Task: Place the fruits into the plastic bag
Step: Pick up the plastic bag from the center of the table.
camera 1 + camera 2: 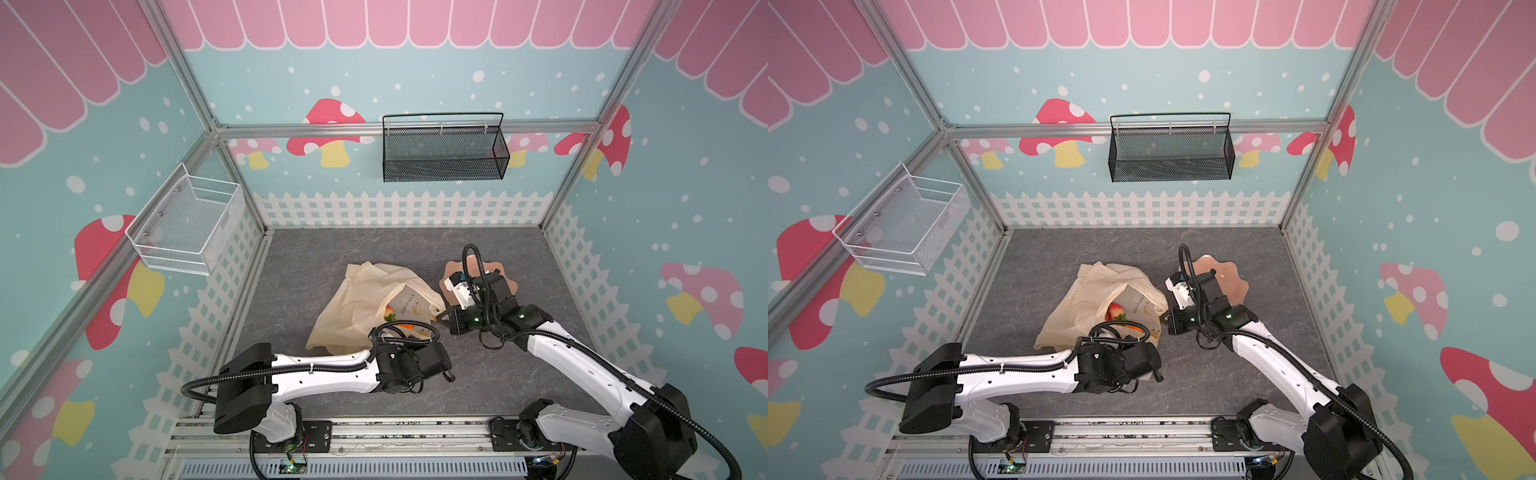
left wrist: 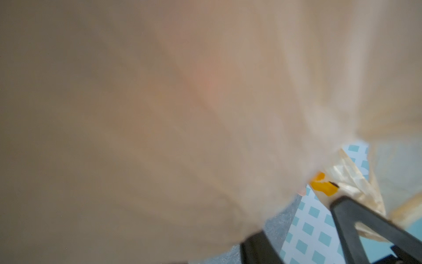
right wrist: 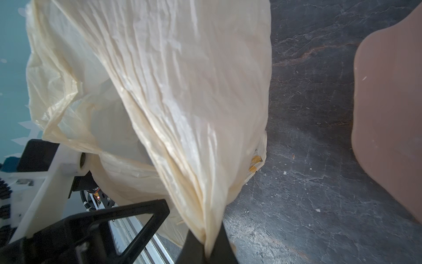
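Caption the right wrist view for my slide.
Right gripper pinching a gathered edge of the plastic bag, pink bowl nearby on the grey table.

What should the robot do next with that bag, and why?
Probably close the left gripper on the plastic bag's near rim. The right gripper pinches its other edge, fruits show inside, and the pink bowl's visible part looks bare.
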`<state>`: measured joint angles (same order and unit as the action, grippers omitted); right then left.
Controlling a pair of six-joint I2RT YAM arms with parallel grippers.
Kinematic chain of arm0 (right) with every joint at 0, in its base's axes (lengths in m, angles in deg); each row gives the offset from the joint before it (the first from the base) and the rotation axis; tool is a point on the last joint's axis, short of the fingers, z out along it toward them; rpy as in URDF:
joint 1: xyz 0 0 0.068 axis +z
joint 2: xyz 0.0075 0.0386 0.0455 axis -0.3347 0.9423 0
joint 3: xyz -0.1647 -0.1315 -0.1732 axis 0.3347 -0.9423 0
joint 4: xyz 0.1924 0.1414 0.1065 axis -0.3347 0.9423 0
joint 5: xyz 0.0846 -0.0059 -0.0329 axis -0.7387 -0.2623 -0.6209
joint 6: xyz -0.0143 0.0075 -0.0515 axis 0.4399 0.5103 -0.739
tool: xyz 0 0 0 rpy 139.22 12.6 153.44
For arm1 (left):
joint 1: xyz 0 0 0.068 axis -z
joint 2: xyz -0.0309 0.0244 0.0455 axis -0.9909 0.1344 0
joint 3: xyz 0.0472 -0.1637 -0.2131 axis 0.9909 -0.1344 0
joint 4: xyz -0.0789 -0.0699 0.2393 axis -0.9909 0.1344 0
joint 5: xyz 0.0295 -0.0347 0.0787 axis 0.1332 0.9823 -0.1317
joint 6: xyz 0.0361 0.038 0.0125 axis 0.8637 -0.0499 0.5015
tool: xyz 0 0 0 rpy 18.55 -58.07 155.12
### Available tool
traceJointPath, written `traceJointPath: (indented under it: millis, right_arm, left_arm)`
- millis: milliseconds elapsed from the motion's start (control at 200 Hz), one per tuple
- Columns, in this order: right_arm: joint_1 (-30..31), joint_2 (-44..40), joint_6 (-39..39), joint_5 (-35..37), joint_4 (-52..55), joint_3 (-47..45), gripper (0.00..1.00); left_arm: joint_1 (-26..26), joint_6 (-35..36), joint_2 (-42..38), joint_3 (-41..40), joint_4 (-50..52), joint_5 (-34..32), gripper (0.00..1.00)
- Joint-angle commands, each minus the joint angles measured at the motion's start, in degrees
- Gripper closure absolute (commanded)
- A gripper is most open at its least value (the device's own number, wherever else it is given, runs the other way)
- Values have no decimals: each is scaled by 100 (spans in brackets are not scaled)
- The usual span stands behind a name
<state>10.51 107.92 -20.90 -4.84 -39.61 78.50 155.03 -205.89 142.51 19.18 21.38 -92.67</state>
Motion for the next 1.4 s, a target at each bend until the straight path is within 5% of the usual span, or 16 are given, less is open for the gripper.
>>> traceJointPath:
  millis: [0, 115, 515, 860, 1176, 1396]
  right_arm:
    - [12, -58, -1, -80, 136, 101, 100]
    - [12, -82, -55, -22, 234, 177, 100]
    - [14, -253, -96, 152, 602, 763, 100]
    - [-23, 143, -134, 436, 1637, 3297, 100]
    - [-30, 996, -145, 804, 3105, 5686, 100]
    - [-30, 1121, -47, 1080, 3338, 5766, 100]
  left_arm:
    - [-161, -905, -37, -188, -376, -117, 81]
    - [-283, -431, -281, -416, -736, -112, 100]
    - [-602, 1960, -1704, -494, -1337, -91, 100]
    - [-1283, 4085, -2806, 809, -619, 416, 100]
    - [-2024, 4560, -3653, 941, 21, 797, 100]
    - [-2801, 4878, -3914, 666, 125, 1846, 100]
